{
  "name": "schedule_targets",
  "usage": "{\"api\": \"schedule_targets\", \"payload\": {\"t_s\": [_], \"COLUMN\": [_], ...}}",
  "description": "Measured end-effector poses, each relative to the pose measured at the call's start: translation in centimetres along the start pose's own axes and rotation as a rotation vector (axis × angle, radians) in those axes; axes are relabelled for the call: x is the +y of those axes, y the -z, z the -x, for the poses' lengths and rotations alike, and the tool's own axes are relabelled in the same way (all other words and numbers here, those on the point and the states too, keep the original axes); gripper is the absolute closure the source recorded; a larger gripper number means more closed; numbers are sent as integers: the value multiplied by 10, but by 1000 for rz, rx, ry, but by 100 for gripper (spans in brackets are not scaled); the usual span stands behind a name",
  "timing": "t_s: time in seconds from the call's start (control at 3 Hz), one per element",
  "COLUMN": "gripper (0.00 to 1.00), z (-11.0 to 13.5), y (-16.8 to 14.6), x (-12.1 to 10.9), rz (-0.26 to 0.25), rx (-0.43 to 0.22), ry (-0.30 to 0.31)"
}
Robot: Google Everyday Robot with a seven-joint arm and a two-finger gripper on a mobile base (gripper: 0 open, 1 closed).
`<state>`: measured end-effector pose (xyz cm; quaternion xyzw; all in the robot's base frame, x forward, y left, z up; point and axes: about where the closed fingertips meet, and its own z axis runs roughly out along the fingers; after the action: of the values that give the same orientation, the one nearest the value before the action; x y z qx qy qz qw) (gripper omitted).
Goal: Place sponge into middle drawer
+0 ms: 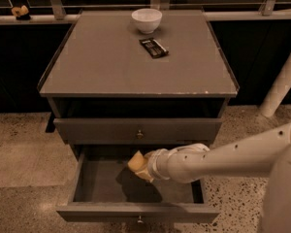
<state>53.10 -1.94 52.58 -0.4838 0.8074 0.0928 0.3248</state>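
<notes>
Reaching in from the right, the hand (144, 168) is held over the open middle drawer (99, 186) and is closed on the sponge (136, 161), which is seen above the bare floor near its centre. A white bowl (146, 19) and a dark packet (153, 47) are seen on the table (111, 72).

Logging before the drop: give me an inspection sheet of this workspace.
Surface: cabinet top, flat, grey-brown.
Job's things: sponge held above the open middle drawer; the drawer's visible floor is bare.
Clutter: white bowl and dark packet towards the back of the cabinet top.
Grippers: hand over the drawer, shut on the sponge.
Cables: nothing seen.
Surroundings: upper drawer front shut; speckled floor; white post at right.
</notes>
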Motion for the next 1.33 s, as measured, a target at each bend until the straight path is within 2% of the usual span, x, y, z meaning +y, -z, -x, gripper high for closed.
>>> {"api": "schedule_targets", "payload": {"t_s": [0.33, 1.0, 1.33], "gripper": [100, 100, 100], "z": [-12, -26, -23], "y": [-46, -117, -118], "x": [-2, 22, 33], "rz": [13, -1, -20], "rx": [40, 122, 107], "ry": [-39, -53, -51]}}
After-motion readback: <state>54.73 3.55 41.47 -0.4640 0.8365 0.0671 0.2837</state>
